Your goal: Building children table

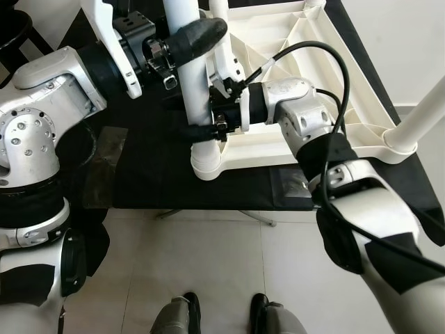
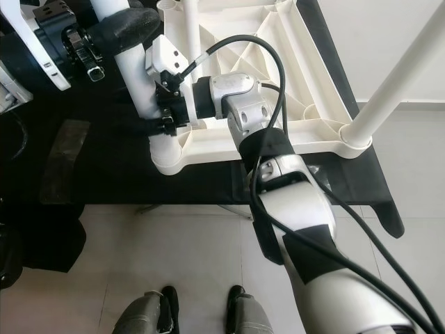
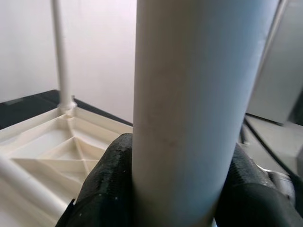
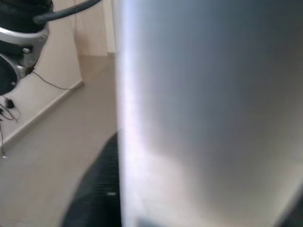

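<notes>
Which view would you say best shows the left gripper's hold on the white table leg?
The left wrist view: both black fingers flank the white table leg. The eye views show the left gripper wrapping it from the side.

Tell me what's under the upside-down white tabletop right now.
The tabletop lies on a black work surface, which shows along its near and left edges. A metal stand foot pokes out below on the tile floor. Anything directly beneath the tabletop is covered.

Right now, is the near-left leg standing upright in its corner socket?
Yes, upright: the leg rises straight from the socket of the upturned tabletop. How deep it sits, cannot tell. Both grippers, left and right, clamp it.
</notes>
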Motion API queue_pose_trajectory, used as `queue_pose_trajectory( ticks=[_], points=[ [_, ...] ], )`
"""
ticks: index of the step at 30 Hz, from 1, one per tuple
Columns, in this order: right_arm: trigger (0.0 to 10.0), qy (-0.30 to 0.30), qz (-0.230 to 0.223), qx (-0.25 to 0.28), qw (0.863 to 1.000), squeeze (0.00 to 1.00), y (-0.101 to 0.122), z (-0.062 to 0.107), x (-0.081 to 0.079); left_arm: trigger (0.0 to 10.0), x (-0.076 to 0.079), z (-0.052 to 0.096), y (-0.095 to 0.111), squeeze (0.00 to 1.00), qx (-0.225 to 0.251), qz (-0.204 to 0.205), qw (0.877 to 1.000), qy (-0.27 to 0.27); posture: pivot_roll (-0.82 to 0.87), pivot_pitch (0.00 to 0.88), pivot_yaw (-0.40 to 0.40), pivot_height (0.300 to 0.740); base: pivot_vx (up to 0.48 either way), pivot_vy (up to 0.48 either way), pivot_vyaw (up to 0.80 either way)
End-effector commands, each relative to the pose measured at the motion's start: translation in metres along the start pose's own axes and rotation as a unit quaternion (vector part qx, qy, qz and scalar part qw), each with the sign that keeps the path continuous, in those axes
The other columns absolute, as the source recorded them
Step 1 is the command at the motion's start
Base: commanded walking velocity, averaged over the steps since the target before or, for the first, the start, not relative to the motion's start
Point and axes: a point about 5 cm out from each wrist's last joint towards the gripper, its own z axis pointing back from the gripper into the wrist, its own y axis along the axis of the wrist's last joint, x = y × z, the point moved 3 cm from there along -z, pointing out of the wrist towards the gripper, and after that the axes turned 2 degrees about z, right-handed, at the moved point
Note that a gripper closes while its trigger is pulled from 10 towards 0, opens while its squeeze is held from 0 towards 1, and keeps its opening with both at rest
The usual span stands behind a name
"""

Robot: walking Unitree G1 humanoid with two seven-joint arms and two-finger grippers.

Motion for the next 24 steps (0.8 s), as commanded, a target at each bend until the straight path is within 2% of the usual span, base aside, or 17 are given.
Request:
queue_pose_trajectory(
  ticks=[1,12,13,14,15,16,17,21,24],
  points=[
    [0.0,0.036,0.015,0.004,0.999,0.00,0.004,-0.008,-0.005,0.0,0.006,-0.002,-0.001,0.00,-0.001,0.011,1.000,-0.019,0.09,0.291,0.053,0.740,0.000,0.000,0.00],
    [0.0,0.022,0.003,0.012,1.000,0.00,-0.005,0.004,-0.004,0.0,0.003,-0.001,-0.002,0.00,-0.002,0.006,1.000,-0.014,0.08,0.290,0.056,0.740,0.000,0.000,0.00],
    [0.0,0.008,0.002,0.012,1.000,0.00,-0.006,0.005,-0.002,0.7,0.000,-0.001,-0.003,0.00,0.000,-0.002,1.000,-0.002,0.08,0.285,0.058,0.740,0.000,0.000,0.00],
    [0.0,0.008,0.002,0.012,1.000,0.00,-0.006,0.005,-0.002,0.7,0.000,-0.001,-0.003,0.00,0.000,-0.002,1.000,-0.002,0.08,0.285,0.058,0.740,0.000,0.000,0.00],
    [0.0,-0.001,0.004,0.012,1.000,0.00,-0.007,0.006,-0.001,9.1,-0.003,-0.001,-0.005,1.00,-0.001,-0.001,1.000,0.008,0.07,0.285,0.059,0.740,0.000,0.000,0.00],
    [0.0,-0.001,0.004,0.012,1.000,0.00,-0.007,0.006,-0.001,9.1,-0.003,-0.001,-0.005,1.00,-0.001,-0.001,1.000,0.008,0.07,0.285,0.059,0.740,0.000,0.000,0.00],
    [0.0,-0.017,0.001,0.013,1.000,0.00,-0.009,0.009,0.001,10.0,-0.006,-0.001,-0.007,1.00,-0.006,0.000,1.000,0.015,0.07,0.284,0.060,0.740,0.000,0.000,0.00],
    [0.0,-0.043,-0.008,0.016,0.999,0.00,-0.012,0.018,0.003,10.0,-0.012,0.000,-0.010,1.00,-0.003,0.022,0.999,0.026,0.06,0.282,0.063,0.740,0.000,0.000,0.00],
    [0.0,-0.060,-0.012,0.015,0.998,0.00,-0.014,0.021,0.005,10.0,-0.013,0.000,-0.009,1.00,-0.002,0.019,0.999,0.028,0.05,0.280,0.063,0.740,0.000,0.000,0.00]
  ],
)
